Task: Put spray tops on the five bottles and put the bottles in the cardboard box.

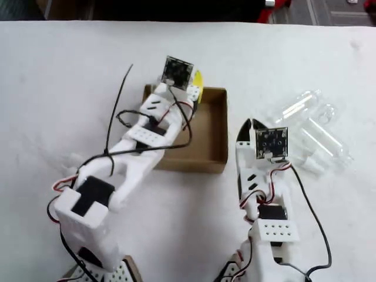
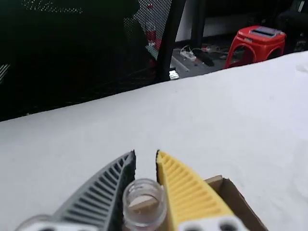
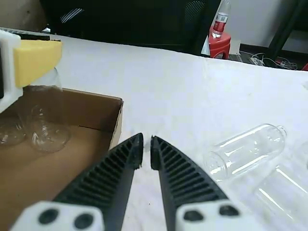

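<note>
My left gripper (image 2: 145, 156), with one grey and one yellow finger, is shut on the open neck of a clear bottle (image 2: 143, 202) that has no spray top. It hangs over the far edge of the cardboard box (image 1: 214, 126). The bottle's body (image 3: 45, 132) below it reaches down into the box (image 3: 72, 108). My right gripper (image 3: 146, 144) has black fingers, slightly open with nothing between them, and stands just right of the box (image 1: 247, 124). Clear topless bottles (image 1: 326, 138) lie on the table to its right, one close by (image 3: 248, 149).
A second clear shape (image 3: 9, 130) lies inside the box beside the held bottle. A small white part (image 1: 311, 163) rests by the near end of the loose bottles. The white tablecloth (image 1: 70, 70) is bare behind the box. Chairs and a red stool (image 2: 255, 41) stand beyond the table.
</note>
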